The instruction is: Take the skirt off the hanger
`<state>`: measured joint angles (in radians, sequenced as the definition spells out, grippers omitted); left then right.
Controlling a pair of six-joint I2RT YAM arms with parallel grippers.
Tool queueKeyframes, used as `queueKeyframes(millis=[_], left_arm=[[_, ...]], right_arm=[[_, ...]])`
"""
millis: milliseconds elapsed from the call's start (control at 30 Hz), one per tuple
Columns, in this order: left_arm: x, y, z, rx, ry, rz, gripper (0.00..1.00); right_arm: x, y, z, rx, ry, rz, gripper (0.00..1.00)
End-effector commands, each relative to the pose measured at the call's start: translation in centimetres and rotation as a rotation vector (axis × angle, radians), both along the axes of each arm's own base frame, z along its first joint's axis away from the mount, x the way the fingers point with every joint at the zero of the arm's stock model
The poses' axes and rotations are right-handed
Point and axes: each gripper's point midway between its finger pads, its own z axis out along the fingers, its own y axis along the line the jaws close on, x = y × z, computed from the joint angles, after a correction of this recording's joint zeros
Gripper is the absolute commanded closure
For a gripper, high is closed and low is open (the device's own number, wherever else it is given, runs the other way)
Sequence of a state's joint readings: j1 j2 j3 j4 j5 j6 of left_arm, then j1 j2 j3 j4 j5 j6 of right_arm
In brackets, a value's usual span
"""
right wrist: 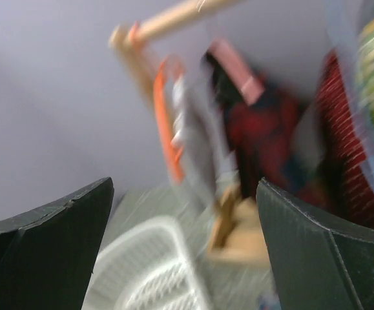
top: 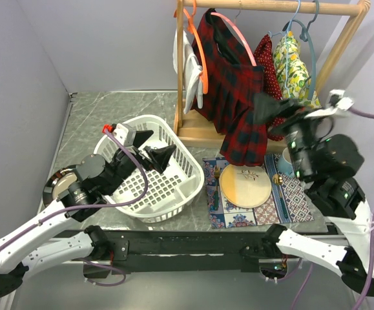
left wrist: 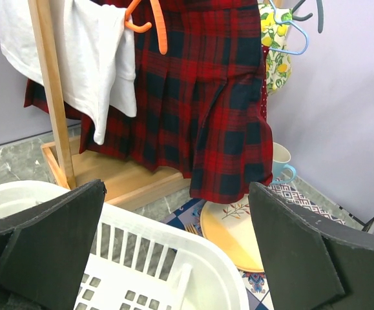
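Observation:
The red and navy tartan skirt (top: pixel 235 90) hangs on the pink hanger (top: pixel 237 33) from the wooden rail. It fills the upper middle of the left wrist view (left wrist: pixel 199 97) and is a blur in the right wrist view (right wrist: pixel 258 135), under the pink hanger (right wrist: pixel 235 64). My left gripper (top: pixel 153 150) is open and empty over the white basket, left of the skirt and apart from it; its own view (left wrist: pixel 177 219) shows nothing between the fingers. My right gripper (top: pixel 278 111) is open and empty in the air at the skirt's right edge; whether it touches is unclear. Its own view (right wrist: pixel 185 213) is motion-blurred.
A white laundry basket (top: pixel 190 184) sits at the left. The wooden rack (top: pixel 270 8) also holds a white garment (top: pixel 190 64) on an orange hanger, a red dotted garment (top: pixel 267 58) and a lemon-print garment (top: pixel 293 61) on a light blue hanger. A plate (top: pixel 246 185) lies on a patterned mat.

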<state>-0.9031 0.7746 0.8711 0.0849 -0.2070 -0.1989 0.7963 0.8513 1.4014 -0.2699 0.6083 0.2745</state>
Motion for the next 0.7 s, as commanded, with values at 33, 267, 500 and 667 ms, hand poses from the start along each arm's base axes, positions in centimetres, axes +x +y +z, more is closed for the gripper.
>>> queueKeyframes(millis=[33,267,500,667], left_arm=[[-0.3,0.1,0.9,-0.011,-0.028,-0.008,0.01],[-0.6,0.1,1.2,-0.01,-0.039,-0.017,0.01],[-0.5,-0.3,0.7,0.008,-0.031,-0.024,0.01],[-0.5,-0.3,0.7,0.007,-0.032,-0.024,0.01]], right_arm=[[3.6,-7.1,3.4,-0.176,-0.005,-0.487,0.05],[7.3,-13.4,3.2,-0.224,0.142,-0.574,0.14],[8.7,-16.1,1.7,-0.237,0.194,-0.495,0.27],[11.0,-17.2,-0.4,-0.287,0.282,-0.476,0.32]])
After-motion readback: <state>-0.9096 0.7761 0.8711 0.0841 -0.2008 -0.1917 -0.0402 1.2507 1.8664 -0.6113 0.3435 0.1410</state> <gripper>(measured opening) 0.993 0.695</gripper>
